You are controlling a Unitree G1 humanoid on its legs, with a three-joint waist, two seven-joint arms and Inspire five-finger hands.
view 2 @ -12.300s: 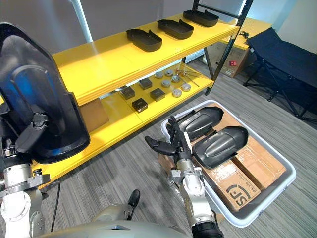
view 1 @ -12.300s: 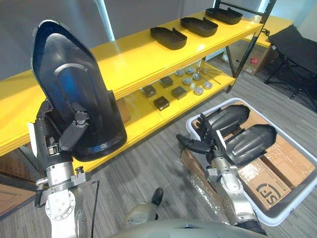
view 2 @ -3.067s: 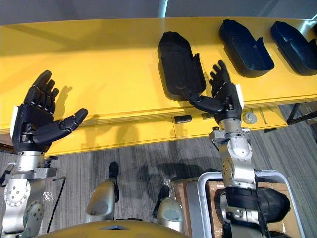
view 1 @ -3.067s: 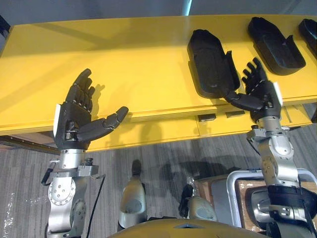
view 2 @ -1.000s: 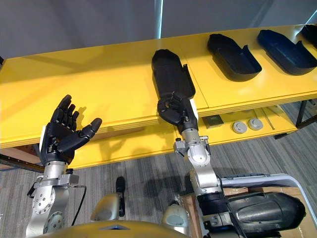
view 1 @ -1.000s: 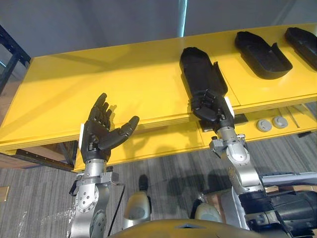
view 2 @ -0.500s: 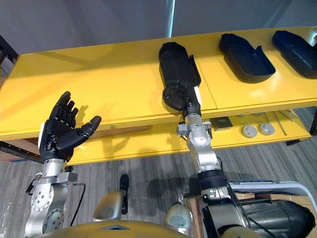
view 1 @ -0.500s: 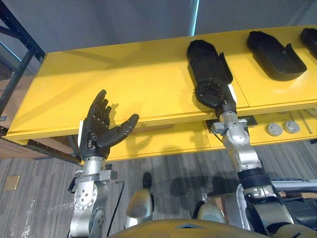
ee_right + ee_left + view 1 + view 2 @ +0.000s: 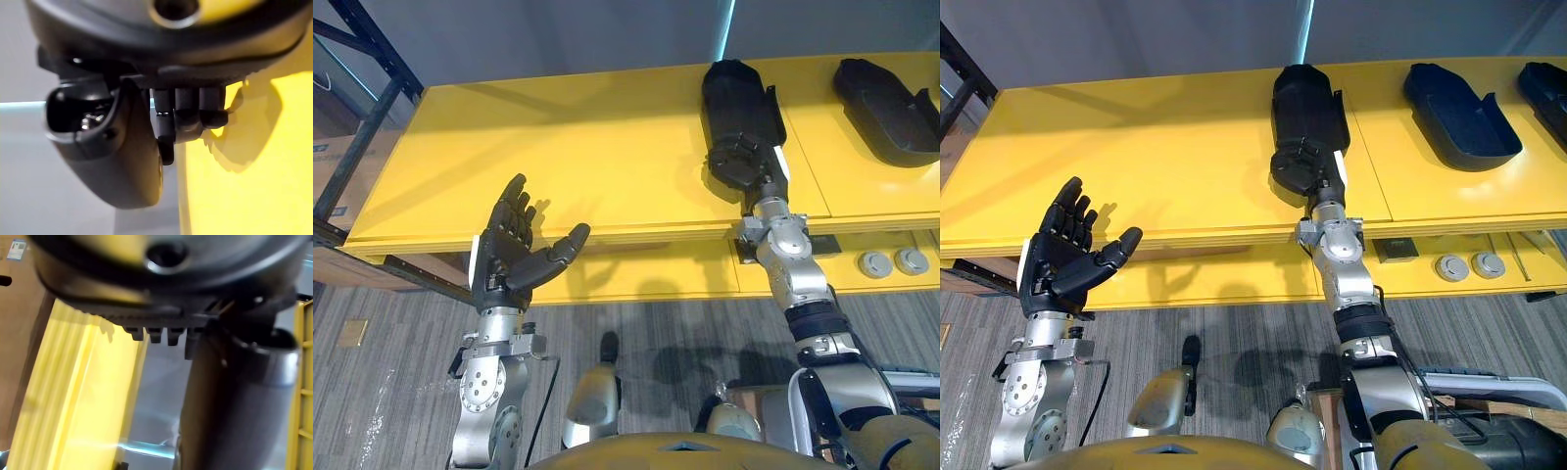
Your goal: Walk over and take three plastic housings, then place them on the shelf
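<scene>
A long black plastic housing (image 9: pixel 736 96) lies on the yellow top shelf (image 9: pixel 587 157), pointing away from me. My right hand (image 9: pixel 741 164) is at its near end with fingers curled, knuckles against the housing; I see nothing held in them. In the right wrist view the curled fingers (image 9: pixel 188 115) hang over the yellow shelf. My left hand (image 9: pixel 512 257) is raised in front of the shelf edge, open, palm up and empty. Two more black housings (image 9: pixel 1457 102) (image 9: pixel 1549 86) lie further right on the same shelf.
On the lower shelf sit round metal parts (image 9: pixel 876 262) and a small dark block (image 9: pixel 1394 250). A black rack post (image 9: pixel 364 103) stands at the left end. The white bin's rim (image 9: pixel 1489 384) shows at the lower right, with a dark housing (image 9: pixel 1518 441) in it.
My right arm has stretched forward and the curled hand has pushed the housing deeper onto the shelf. The view has shifted left. The left hand has opened and moved lower.
</scene>
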